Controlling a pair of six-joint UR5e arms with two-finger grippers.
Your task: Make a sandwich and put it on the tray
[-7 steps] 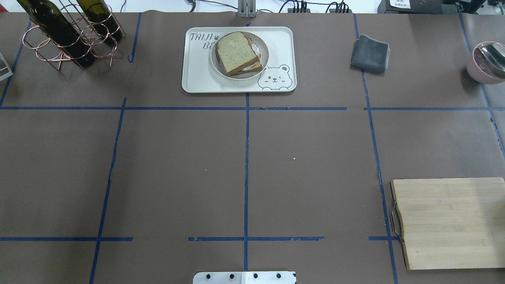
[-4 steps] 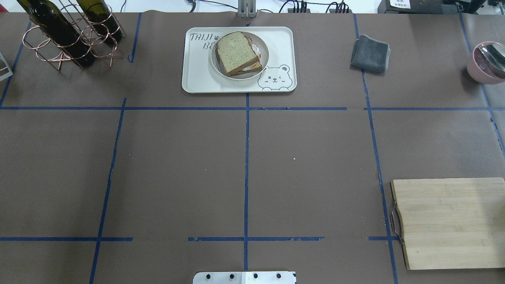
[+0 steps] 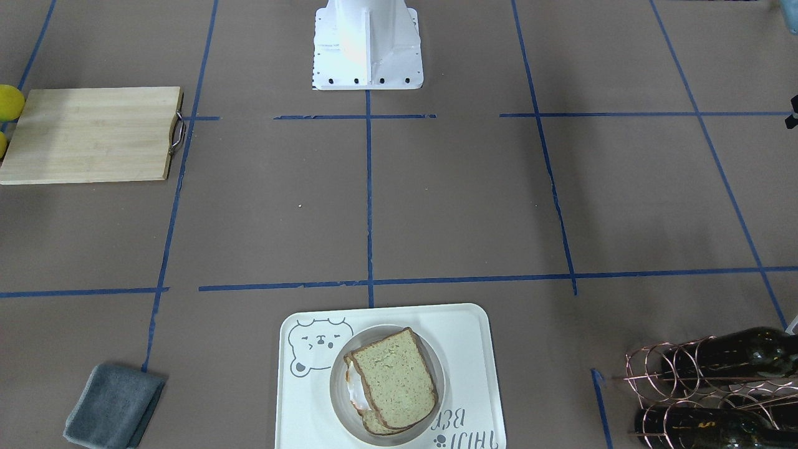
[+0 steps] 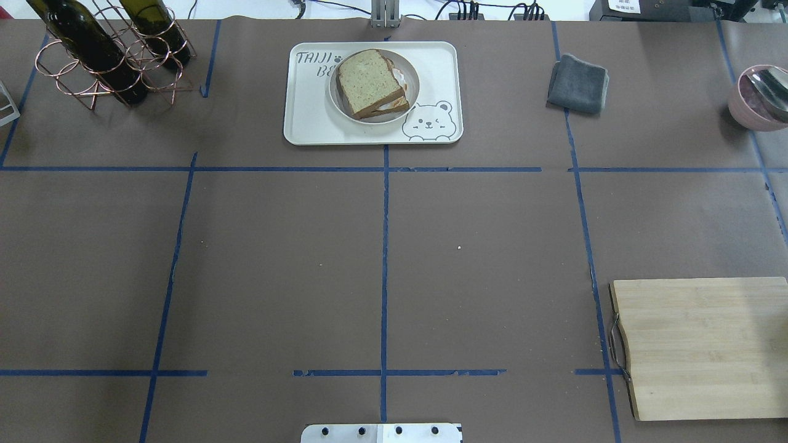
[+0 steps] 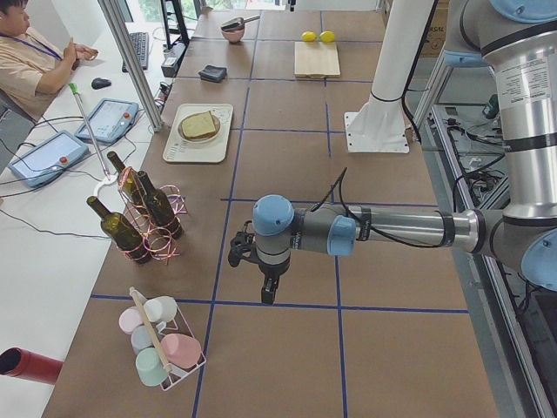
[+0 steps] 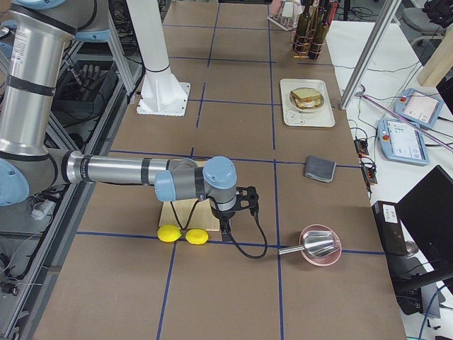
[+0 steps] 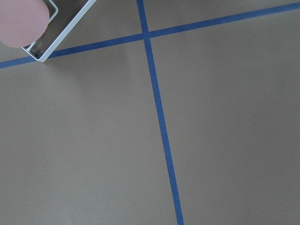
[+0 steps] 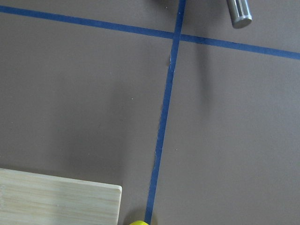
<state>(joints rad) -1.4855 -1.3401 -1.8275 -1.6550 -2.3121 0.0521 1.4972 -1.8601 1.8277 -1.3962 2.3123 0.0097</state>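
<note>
Two bread slices make up the sandwich, stacked with the upper slice slightly offset so that the lower crust shows along one edge. The white egg shows between the slices. The sandwich lies on a round plate, and the plate stands on the tray, just beside the bear-face drawing and over part of the lettering.

Gripper positions, referred to the tray:
- The left gripper appears only in the exterior left view. It points down above the table, well apart from the tray, out past the bottle rack towards the table's left end. Whether its fingers are apart or together cannot be told.
- The right gripper appears in the exterior right view. It points down at the edge of the wooden board, near two lemons, well apart from the tray towards the table's right end. The state of its fingers cannot be told either.

Other items, referred to the tray:
- The grey cloth lies to the tray's right, apart from it.
- The pink bowl with a metal scoop lies further right, beyond the cloth.
- The robot base stands straight across the table from the tray
</note>
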